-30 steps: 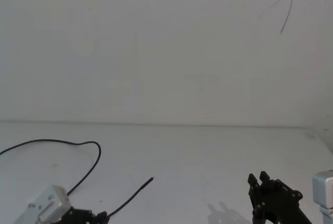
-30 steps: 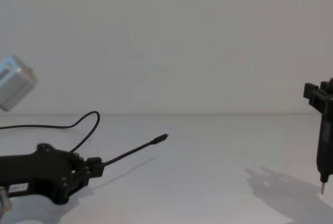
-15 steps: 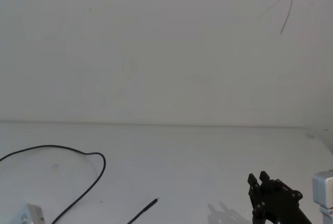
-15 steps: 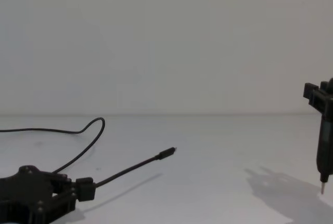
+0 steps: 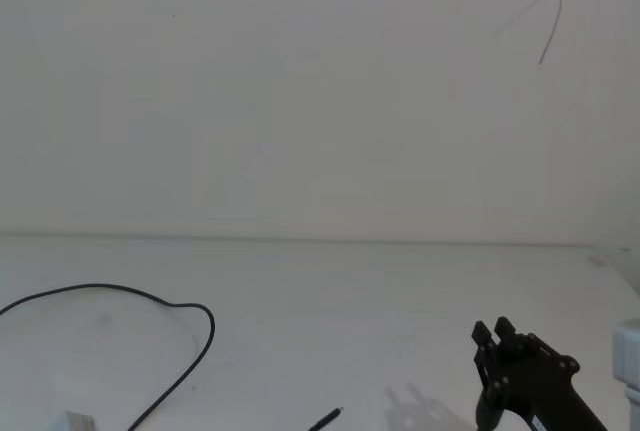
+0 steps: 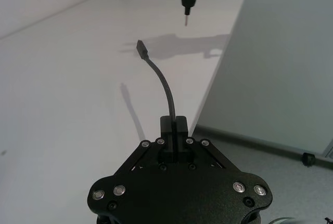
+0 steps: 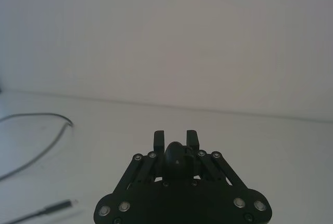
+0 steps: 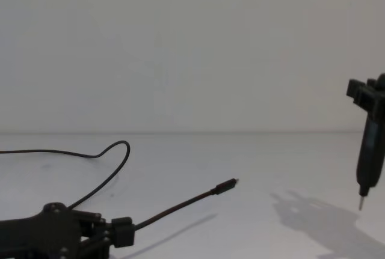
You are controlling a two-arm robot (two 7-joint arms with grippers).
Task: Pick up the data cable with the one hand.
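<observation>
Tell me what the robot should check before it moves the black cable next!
1. Left gripper shut on the data cable: ok.
2. Plug off the table: ok, it hangs above its shadow.
3. Plug apart from the pen-shaped tool in the right gripper: ok, there is a wide gap.
4. Whole cable lifted: not ok, the loop looks to lie on the table.
5. Loop free of snags: cannot tell, its far end runs out of view.
</observation>
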